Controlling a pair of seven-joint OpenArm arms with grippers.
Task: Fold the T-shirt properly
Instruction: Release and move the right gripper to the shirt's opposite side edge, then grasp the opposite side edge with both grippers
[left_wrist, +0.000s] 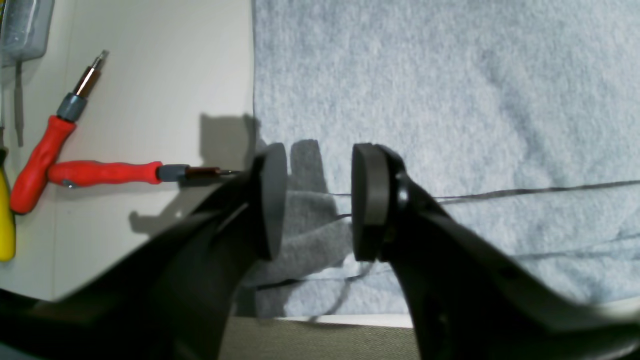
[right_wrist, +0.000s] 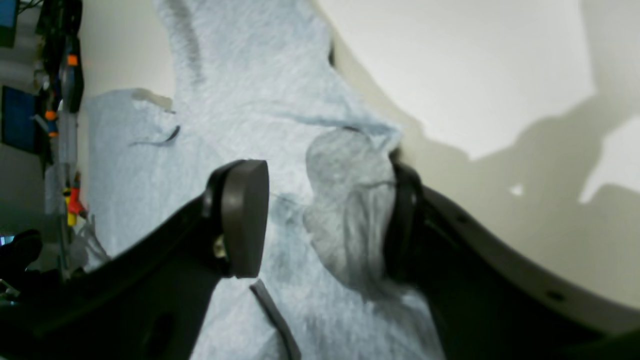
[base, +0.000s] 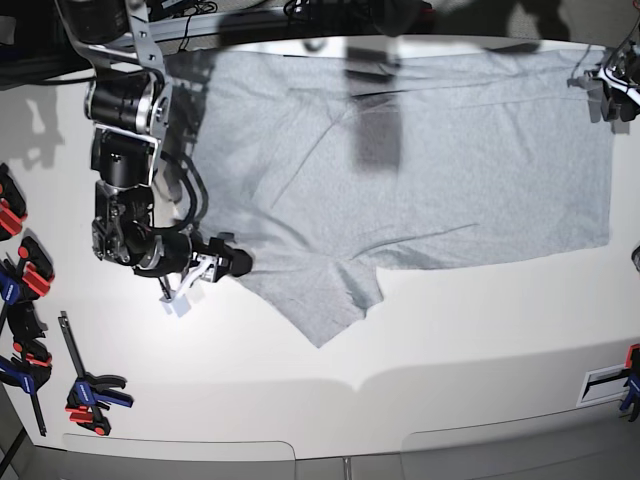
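Base view shows the T-shirt (base: 440, 160) spread flat across the table's (base: 450, 350) far half, one sleeve pointing toward the near edge, while the right gripper (right_wrist: 320, 215), jaws parted, has a bunched fold against one pad, and the left gripper (left_wrist: 319, 200) gapes open, holding nothing, over the shirt's edge beside red screwdrivers (left_wrist: 90, 172).

No readable text, labels, brands or numbers in any view, T-shirt (base: 440, 170) shows plain grey fabric only, no lettering visible on it, small white card (base: 607, 381) at desk edge too small to read
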